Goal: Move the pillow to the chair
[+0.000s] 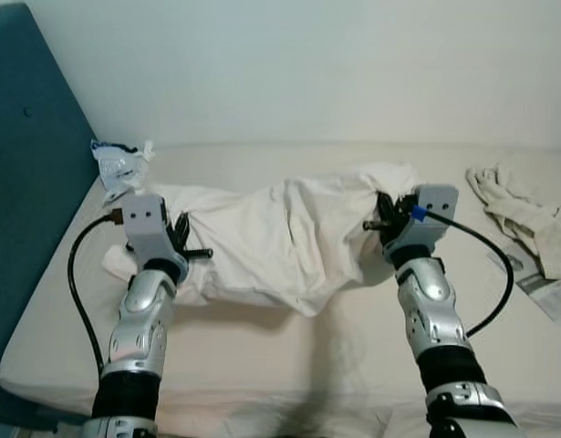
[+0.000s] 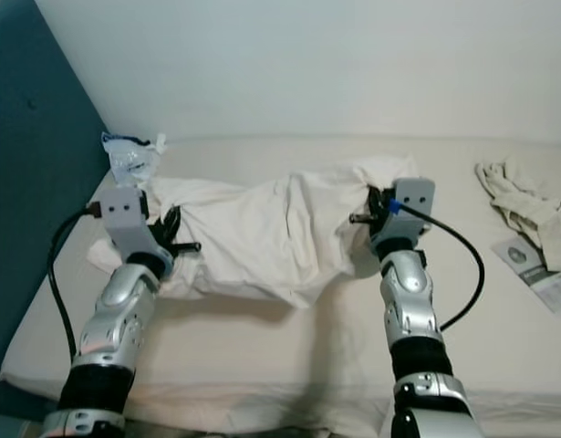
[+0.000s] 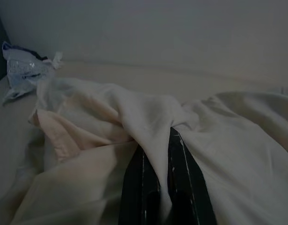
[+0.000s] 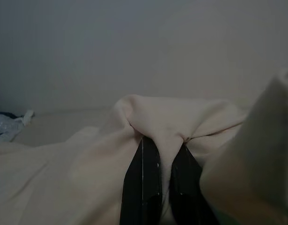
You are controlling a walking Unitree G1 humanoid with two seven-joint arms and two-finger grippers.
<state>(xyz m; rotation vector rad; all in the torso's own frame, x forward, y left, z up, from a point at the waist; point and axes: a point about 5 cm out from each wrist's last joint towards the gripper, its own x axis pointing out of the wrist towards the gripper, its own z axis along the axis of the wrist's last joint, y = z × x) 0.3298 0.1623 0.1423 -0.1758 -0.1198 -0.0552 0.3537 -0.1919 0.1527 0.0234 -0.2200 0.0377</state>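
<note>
Soft, wrinkled white pillow [image 1: 280, 237] held up above the cream mattress [image 1: 289, 365]: left gripper [image 3: 163, 187] and right gripper [image 4: 163, 183] each pinch a fabric fold, fingertips buried in cloth.

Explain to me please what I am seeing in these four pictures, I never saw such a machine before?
This is a humanoid robot with two silver arms, each ending in a hand of two long black fingers. The two bright pictures come from a camera on its head, looking down at a bed. The two dark pictures come from cameras on its wrists, looking along the fingers.

Above the bed hangs a white pillow. The left hand pinches its cloth at one end, and the right hand pinches the other end. On the bed are a crumpled plastic bag near the blue headboard, a rumpled cloth and a leaflet.
</note>
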